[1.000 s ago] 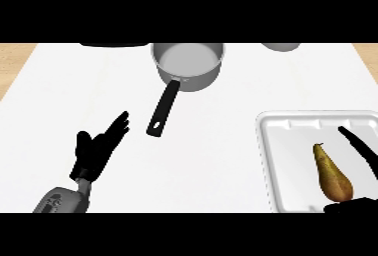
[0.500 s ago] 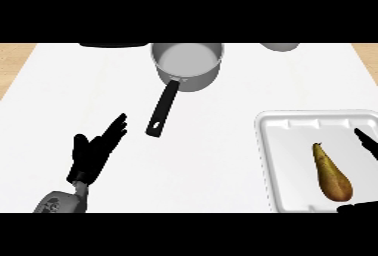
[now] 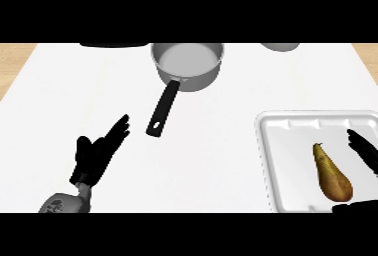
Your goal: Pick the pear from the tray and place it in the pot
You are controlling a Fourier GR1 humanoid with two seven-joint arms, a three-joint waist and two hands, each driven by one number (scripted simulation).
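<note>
white counter (image 3: 221, 150): pear (image 3: 333, 173) lying in tray (image 3: 295, 125), right hand (image 3: 363, 150) spread beside it, left hand (image 3: 100, 152) spread, resting; pot (image 3: 188, 62) well apart.

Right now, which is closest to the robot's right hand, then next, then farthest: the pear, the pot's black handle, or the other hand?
Measured from the right hand in the head view:
1. The pear, just left of it, lying in the white tray.
2. The pot's black handle, out mid-counter to the left.
3. The left hand, farthest, near the lower left, open and resting.
</note>
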